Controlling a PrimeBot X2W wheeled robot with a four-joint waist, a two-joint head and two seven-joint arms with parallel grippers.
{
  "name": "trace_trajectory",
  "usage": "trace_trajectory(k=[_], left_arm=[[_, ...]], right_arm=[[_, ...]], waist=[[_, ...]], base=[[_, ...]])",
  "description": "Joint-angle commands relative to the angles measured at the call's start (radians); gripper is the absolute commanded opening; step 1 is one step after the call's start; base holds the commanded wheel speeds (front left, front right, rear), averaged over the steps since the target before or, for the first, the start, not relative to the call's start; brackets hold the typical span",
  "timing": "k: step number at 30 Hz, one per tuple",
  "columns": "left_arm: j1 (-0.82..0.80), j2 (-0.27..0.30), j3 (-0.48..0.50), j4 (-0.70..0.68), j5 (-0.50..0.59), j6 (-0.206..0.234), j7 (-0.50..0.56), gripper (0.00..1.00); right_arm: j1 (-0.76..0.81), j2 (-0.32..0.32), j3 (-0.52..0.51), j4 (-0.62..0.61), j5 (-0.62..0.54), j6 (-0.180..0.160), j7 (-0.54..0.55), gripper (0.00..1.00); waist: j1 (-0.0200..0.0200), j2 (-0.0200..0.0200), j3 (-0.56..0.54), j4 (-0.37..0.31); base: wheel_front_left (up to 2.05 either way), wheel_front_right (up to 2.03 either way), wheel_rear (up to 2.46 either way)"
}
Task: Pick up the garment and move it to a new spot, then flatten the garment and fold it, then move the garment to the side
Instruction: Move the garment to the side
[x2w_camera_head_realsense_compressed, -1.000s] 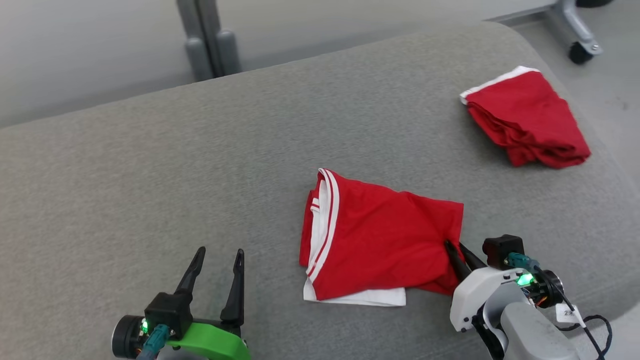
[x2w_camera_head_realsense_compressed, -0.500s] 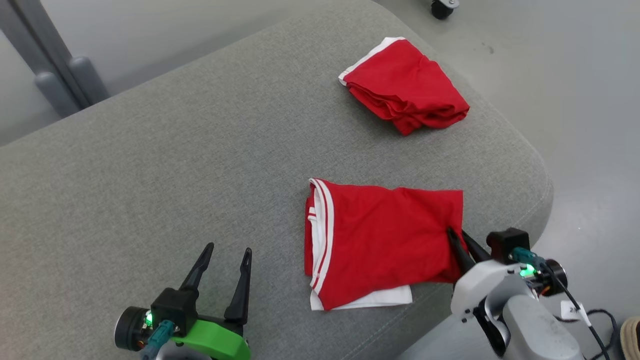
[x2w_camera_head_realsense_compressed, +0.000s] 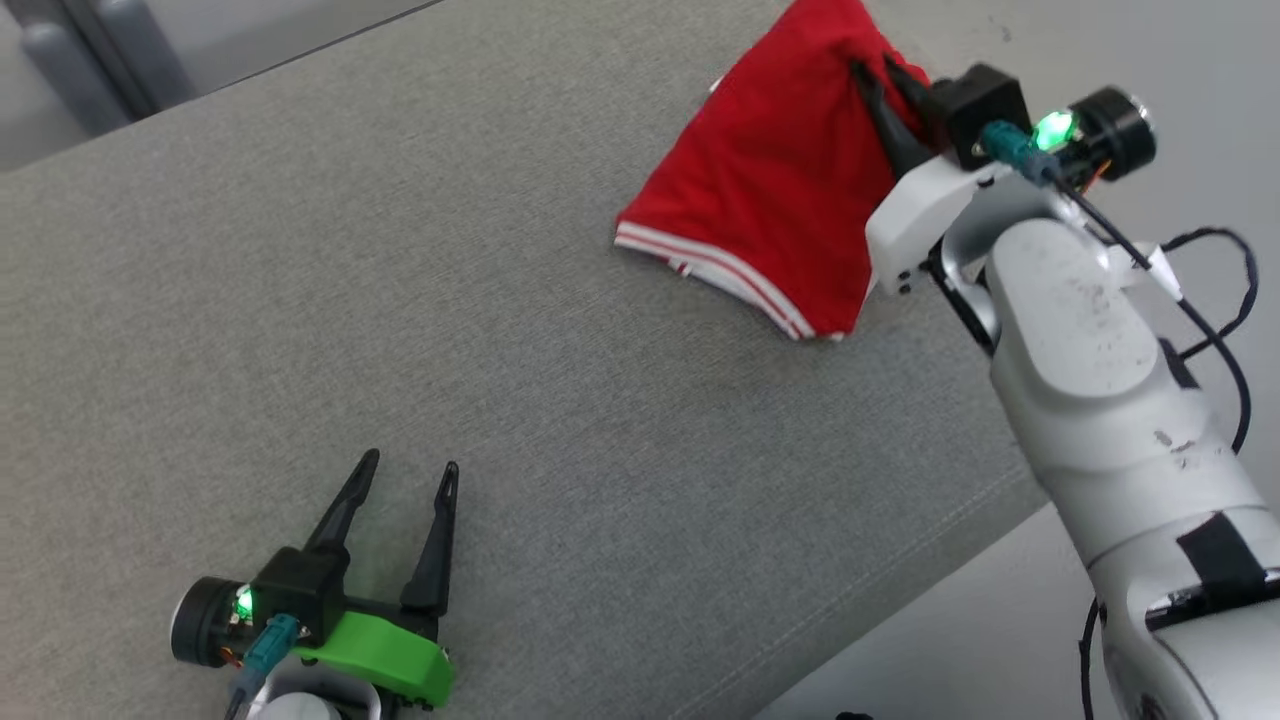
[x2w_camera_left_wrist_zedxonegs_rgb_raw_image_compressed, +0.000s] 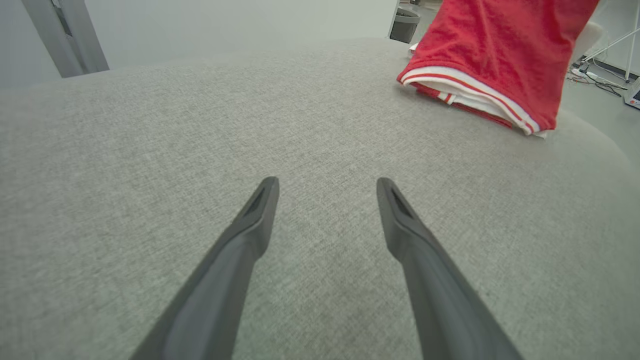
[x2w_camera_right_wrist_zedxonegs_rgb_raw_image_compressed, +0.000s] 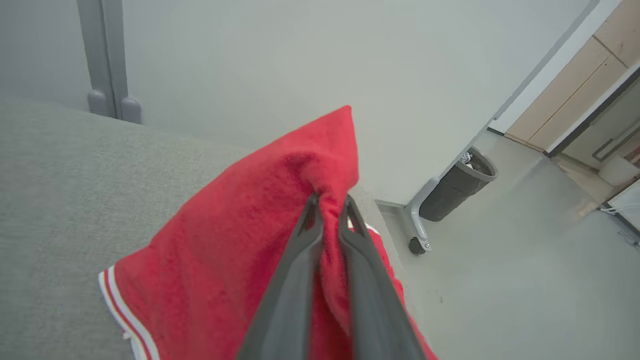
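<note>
The garment (x2w_camera_head_realsense_compressed: 770, 190) is red with a white-striped hem. It hangs from one pinched corner at the far right of the grey cushion (x2w_camera_head_realsense_compressed: 500, 300). My right gripper (x2w_camera_head_realsense_compressed: 873, 65) is shut on that corner, and in the right wrist view the red cloth (x2w_camera_right_wrist_zedxonegs_rgb_raw_image_compressed: 225, 250) bunches between the closed right gripper (x2w_camera_right_wrist_zedxonegs_rgb_raw_image_compressed: 330, 199). The striped hem (x2w_camera_left_wrist_zedxonegs_rgb_raw_image_compressed: 470, 90) trails on the cushion. My left gripper (x2w_camera_head_realsense_compressed: 411, 462) rests low over the near left of the cushion, open and holding nothing, well apart from the garment; in its own wrist view the left gripper (x2w_camera_left_wrist_zedxonegs_rgb_raw_image_compressed: 326, 181) is spread over bare fabric.
The cushion's rounded edge (x2w_camera_head_realsense_compressed: 930, 560) drops to pale floor (x2w_camera_head_realsense_compressed: 960, 650) at the right. A dark bin (x2w_camera_right_wrist_zedxonegs_rgb_raw_image_compressed: 457, 185) and a wheeled grey leg (x2w_camera_right_wrist_zedxonegs_rgb_raw_image_compressed: 415, 225) stand on the floor beyond. A grey post (x2w_camera_right_wrist_zedxonegs_rgb_raw_image_compressed: 105, 55) rises behind the cushion.
The head camera has swung. My right gripper has lifted the garment by its corner and carried it toward the cushion's far right; only the hem still touches. The left gripper stays open.
</note>
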Motion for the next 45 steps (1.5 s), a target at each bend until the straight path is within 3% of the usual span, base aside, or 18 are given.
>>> trace_trajectory(k=[1, 5, 9, 10, 11, 16, 21, 25, 28, 31, 35, 39, 45], left_arm=[[-0.023, 0.016, 0.006, -0.004, -0.004, -0.003, 0.0, 1.0], [-0.061, 0.04, -0.01, -0.011, -0.01, -0.003, 0.0, 1.0], [-0.084, 0.058, -0.019, -0.019, -0.021, -0.003, 0.001, 1.0], [-0.089, 0.062, -0.014, -0.02, -0.025, -0.003, 0.001, 1.0], [-0.092, 0.064, -0.008, -0.019, -0.027, -0.003, 0.001, 1.0], [-0.097, 0.079, 0.01, -0.005, -0.033, -0.003, 0.001, 1.0], [-0.099, 0.066, 0.025, 0.003, -0.029, -0.001, 0.001, 1.0], [-0.102, 0.043, 0.053, 0.006, -0.02, -0.001, 0.001, 1.0], [-0.104, 0.021, 0.072, 0.015, -0.012, -0.001, 0.001, 1.0], [-0.105, -0.003, 0.109, 0.024, -0.006, -0.001, 0.0, 1.0], [-0.097, -0.038, 0.174, 0.038, 0.011, -0.001, 0.001, 1.0], [-0.074, -0.066, 0.237, 0.058, 0.031, -0.001, 0.001, 1.0], [-0.037, -0.094, 0.316, 0.085, 0.069, -0.001, 0.0, 1.0]], right_arm=[[-0.038, -0.008, -0.033, 0.018, -0.049, -0.002, 0.021, 0.0], [-0.113, -0.09, -0.187, 0.045, -0.208, -0.002, 0.105, 0.0], [-0.089, -0.169, -0.362, 0.001, -0.402, -0.002, 0.211, 0.0], [-0.086, -0.187, -0.414, -0.024, -0.438, -0.002, 0.23, 0.06], [-0.082, -0.189, -0.457, -0.044, -0.464, -0.002, 0.241, 1.0], [-0.045, -0.123, -0.66, -0.145, -0.537, -0.002, 0.194, 1.0], [-0.033, -0.047, -0.728, -0.155, -0.552, -0.002, 0.05, 1.0], [-0.03, -0.008, -0.719, -0.121, -0.517, -0.002, -0.04, 1.0], [-0.008, 0.002, -0.626, -0.105, -0.395, -0.002, -0.056, 1.0], [0.07, 0.0, -0.471, -0.175, -0.198, -0.002, -0.056, 1.0], [0.191, 0.0, -0.343, -0.277, 0.005, -0.002, -0.057, 1.0], [0.312, -0.001, -0.259, -0.327, 0.13, -0.002, -0.057, 1.0], [0.441, 0.0, -0.171, -0.329, 0.211, -0.002, -0.057, 1.0]], waist=[[0.0, -0.0001, 0.058, 0.061], [0.0, -0.0001, 0.1, 0.114], [0.0, -0.0001, 0.126, 0.158], [0.0, -0.0001, 0.132, 0.165], [0.0, -0.0001, 0.136, 0.17], [0.0, -0.0001, 0.148, 0.176], [0.0, -0.0001, 0.131, 0.174], [0.0, -0.0001, 0.104, 0.176], [0.0, -0.0001, 0.074, 0.19], [0.0, -0.0001, 0.041, 0.214], [0.0, -0.0001, -0.003, 0.253], [0.0, -0.0001, -0.052, 0.298], [0.0, -0.0001, -0.121, 0.356]], base=[[0.0, 0.0, 0.0], [0.0, 0.0, 0.0], [0.0, 0.0, 0.0], [0.0, 0.0, 0.0], [0.0, 0.0, 0.0], [0.0, 0.0, 0.0], [0.0, 0.0, 0.0], [0.0, 0.0, 0.0], [0.0, 0.0, 0.0], [0.0, 0.0, 0.0], [0.0, 0.0, 0.0], [0.0, 0.0, 0.0], [0.0, 0.0, 0.0]])
